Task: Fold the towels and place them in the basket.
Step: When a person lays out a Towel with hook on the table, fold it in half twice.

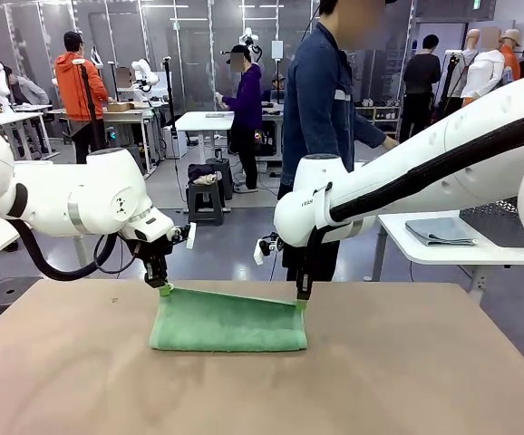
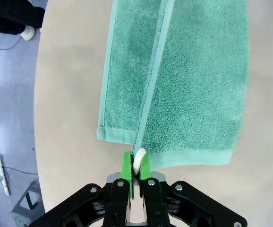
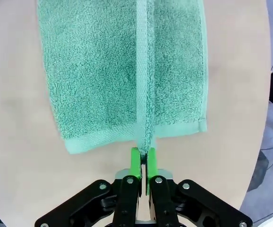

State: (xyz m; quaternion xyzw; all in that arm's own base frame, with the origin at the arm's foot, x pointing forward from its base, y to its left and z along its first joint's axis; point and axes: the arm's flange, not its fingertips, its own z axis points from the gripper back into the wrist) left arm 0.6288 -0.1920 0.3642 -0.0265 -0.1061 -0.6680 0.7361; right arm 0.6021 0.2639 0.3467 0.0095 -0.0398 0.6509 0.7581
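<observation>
Left pincer (image 2: 135, 164) and right pincer (image 3: 143, 156) each clamp a raised corner of the mint towel (image 1: 228, 326).

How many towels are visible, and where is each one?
2. The green towel lies on the near table, one edge lifted in both arms' shut jaws. A folded grey-blue towel lies on the white side table at the right. Others may be hidden behind the arms.

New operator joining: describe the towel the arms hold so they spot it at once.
Look at the brown table nearest the camera. The mint green towel lies mid-table, its raised far edge pinched at both corners by shut jaws; the grey-blue folded cloth sits apart on a white side table.
</observation>
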